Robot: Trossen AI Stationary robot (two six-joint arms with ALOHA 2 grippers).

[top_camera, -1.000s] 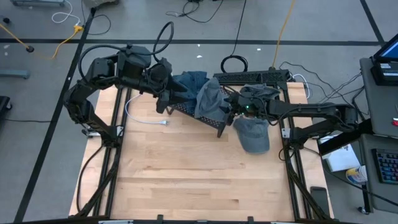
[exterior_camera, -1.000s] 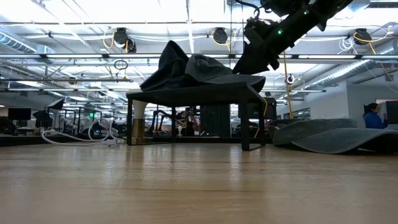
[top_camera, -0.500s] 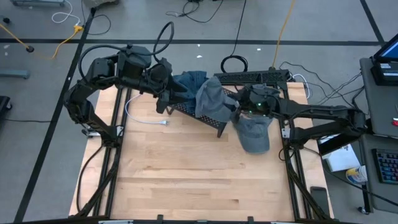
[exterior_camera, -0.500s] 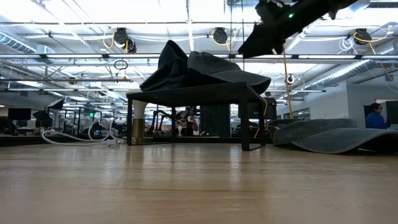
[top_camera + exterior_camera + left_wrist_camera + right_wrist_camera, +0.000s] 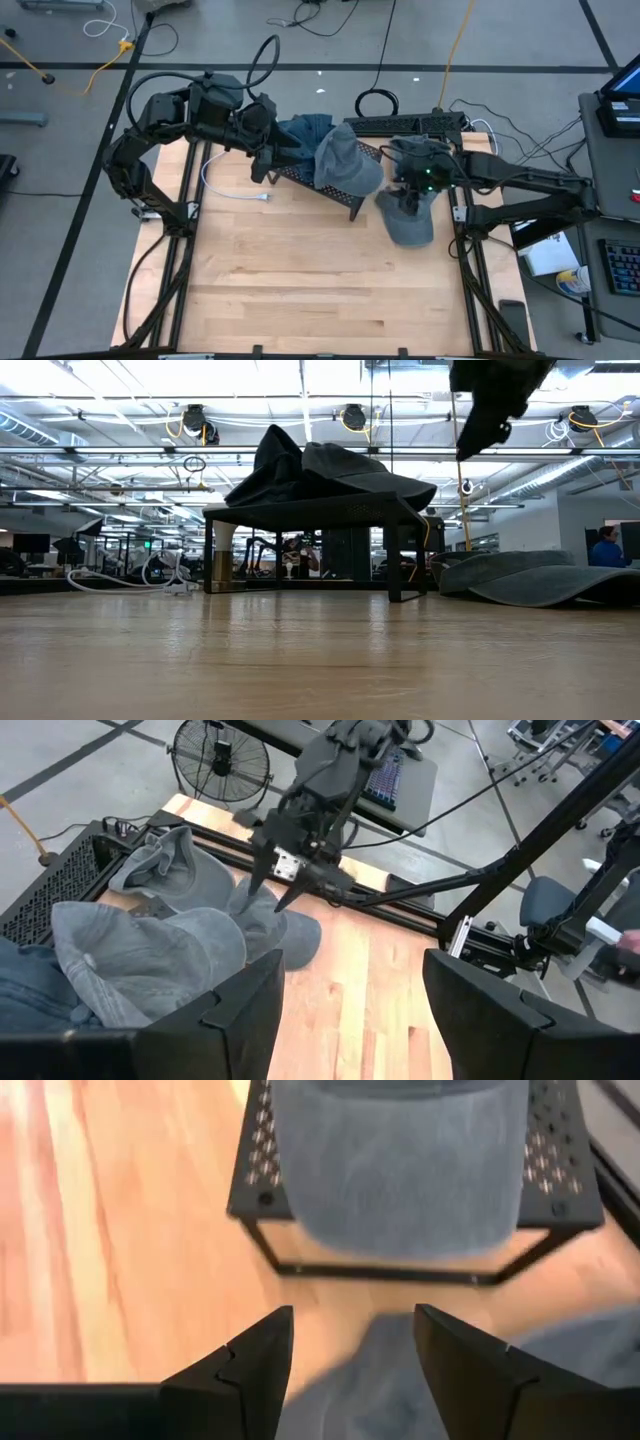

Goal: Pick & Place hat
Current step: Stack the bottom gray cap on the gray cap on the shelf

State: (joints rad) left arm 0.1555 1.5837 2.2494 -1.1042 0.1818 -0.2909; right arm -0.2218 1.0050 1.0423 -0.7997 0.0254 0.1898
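- High view: you will find the right gripper (image 5: 408, 190) has left the black perforated rack (image 5: 338, 180) and now hangs over the grey hat (image 5: 408, 218) lying on the desk (image 5: 300, 270) just beside the rack. A second ago it was at the rack's edge, against the grey hat on the rack (image 5: 345, 160), which now sits there unheld. Judgement: one placement is finished and the desk hat is the next pick. The left gripper (image 5: 268, 152) waits at the rack's far side, by the blue denim hat (image 5: 300, 130).
- Low view: the rack reads as a flat-topped stand on thin legs, with soft, crumpled cloth heaped on it. The right gripper has risen and swung towards the desk hat (image 5: 535, 582), a limp, low mound.
- Left wrist view: your left gripper's fingers (image 5: 240, 1010) stand spread, holding nothing. The hats (image 5: 150, 950) show faded, woven denim with stitched seams. The right gripper's jaws point down, parted and empty.
- Right wrist view: the right gripper's fingers (image 5: 250, 1355) are spread wide with bare wood and grey cloth between them. The rack's (image 5: 255, 1180) top is dotted with cross-shaped holes.
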